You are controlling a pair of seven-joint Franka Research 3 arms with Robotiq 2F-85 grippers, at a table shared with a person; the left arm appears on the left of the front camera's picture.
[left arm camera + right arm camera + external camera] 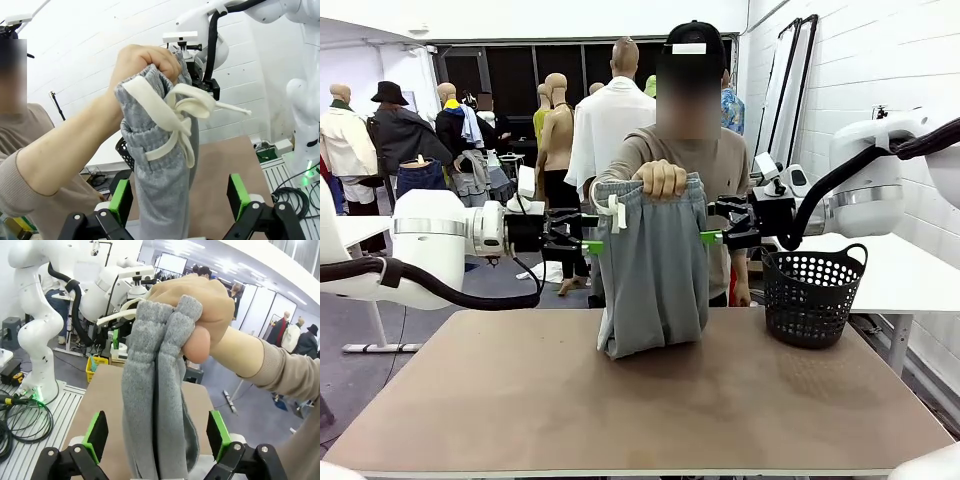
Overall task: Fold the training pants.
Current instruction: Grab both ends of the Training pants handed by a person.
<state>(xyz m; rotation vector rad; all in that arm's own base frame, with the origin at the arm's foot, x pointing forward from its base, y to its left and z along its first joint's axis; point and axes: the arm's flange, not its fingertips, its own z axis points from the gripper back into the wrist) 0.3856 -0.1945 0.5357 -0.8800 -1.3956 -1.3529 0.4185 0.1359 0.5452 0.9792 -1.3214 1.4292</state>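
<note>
Brown tabletop (620, 400) stretches ahead of me to a person standing at its far side. On my left gripper (180, 197) the jaws are released, its green pads (121, 199) standing apart with the light grey soft jersey training pants (655, 280) between them. My right gripper (156, 434) is released as well, its pads straddling the same bunched cloth from the right. The pants hang upright from the person's hand (661, 178), which clenches the gathered waistband just above both grippers. A white flat drawstring (170, 107) dangles loose from the waistband on the left side. The pants' lower end comes down onto the tabletop near its far edge. To the right, a black perforated plastic basket (812, 295) stands on the table, apart from the pants.
</note>
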